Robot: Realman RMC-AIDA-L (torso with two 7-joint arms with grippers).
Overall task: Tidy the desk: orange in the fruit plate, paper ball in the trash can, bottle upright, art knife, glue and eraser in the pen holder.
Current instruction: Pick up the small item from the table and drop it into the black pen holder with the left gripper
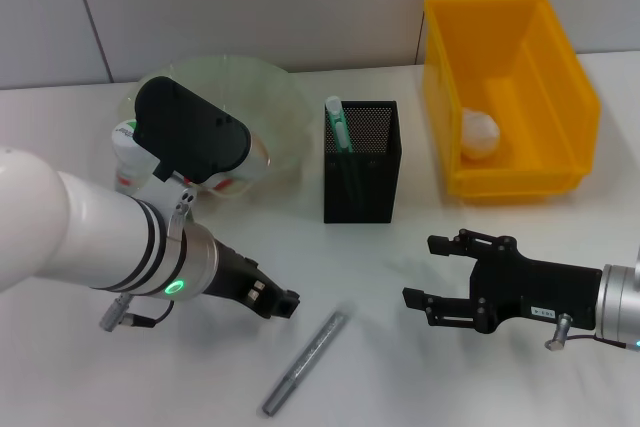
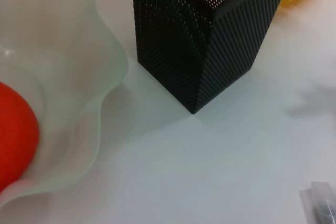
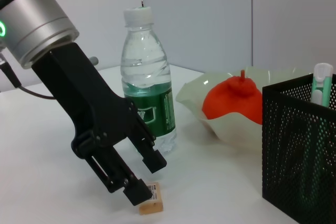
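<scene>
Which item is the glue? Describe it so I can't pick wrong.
Start at the black mesh pen holder mid-table. In front of it, toward the robot, the glue lies flat on the white table. It is a grey-silver round stick; the mint-green art knife stands inside the holder.

Glue (image 1: 305, 364) lies between both end effectors; paper ball (image 1: 478, 133) binned.

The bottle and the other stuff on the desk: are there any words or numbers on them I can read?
None can be read.
Bottle: green label with white characters, too blurred to read.
Eraser, by the left claw: white barcode label, too small to read.
Right claw: small white sticker on its body, too small to read.
Pen holder, trash can, glue: no writing shows.
</scene>
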